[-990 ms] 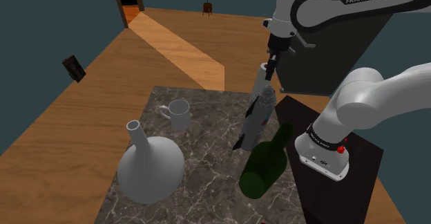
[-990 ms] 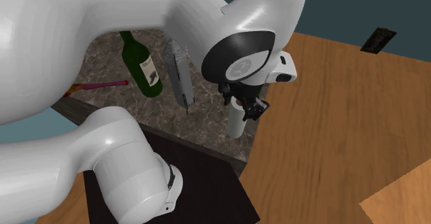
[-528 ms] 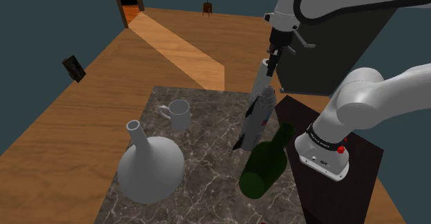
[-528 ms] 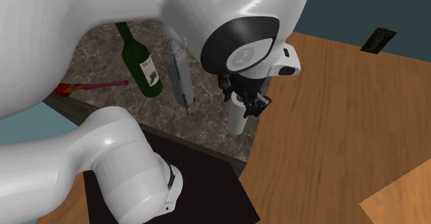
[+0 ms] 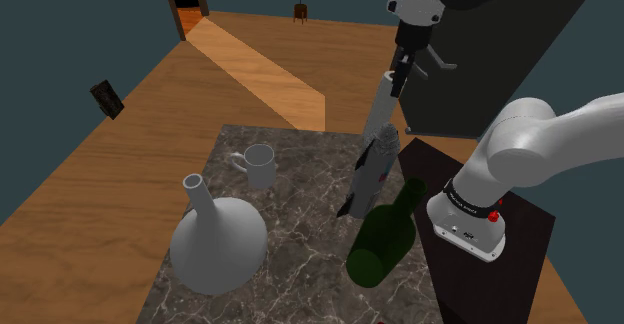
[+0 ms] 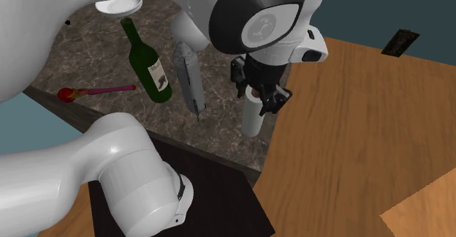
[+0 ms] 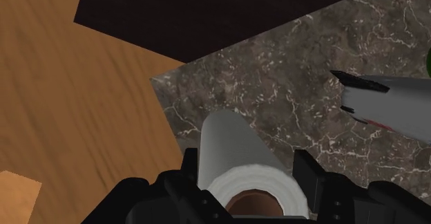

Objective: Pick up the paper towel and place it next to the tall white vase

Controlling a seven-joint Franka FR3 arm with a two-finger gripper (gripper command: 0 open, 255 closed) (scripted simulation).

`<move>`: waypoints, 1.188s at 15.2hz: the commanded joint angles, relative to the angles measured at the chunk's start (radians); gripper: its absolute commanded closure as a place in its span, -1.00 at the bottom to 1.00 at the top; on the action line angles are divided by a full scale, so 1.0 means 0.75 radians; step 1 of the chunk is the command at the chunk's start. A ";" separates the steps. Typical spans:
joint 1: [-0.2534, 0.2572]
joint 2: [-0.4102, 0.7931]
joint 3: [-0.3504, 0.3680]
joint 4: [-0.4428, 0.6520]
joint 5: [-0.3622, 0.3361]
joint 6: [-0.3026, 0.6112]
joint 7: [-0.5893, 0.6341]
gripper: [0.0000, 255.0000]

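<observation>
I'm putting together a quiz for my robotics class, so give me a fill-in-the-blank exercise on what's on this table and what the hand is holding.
1. The hand is shut on the ____.
2. The wine bottle standing upright on the table is ____ in colour.
3. In the shoulder view, a white ____ with a handle stands upright beyond the vase.
Missing words: paper towel roll; green; mug.
</observation>
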 commanded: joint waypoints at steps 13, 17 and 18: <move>0.003 0.021 0.005 0.262 0.005 -0.242 0.004 1.00; 0.005 0.037 0.006 0.344 0.007 -0.307 0.006 1.00; 0.005 0.042 0.006 0.365 0.007 -0.324 0.006 1.00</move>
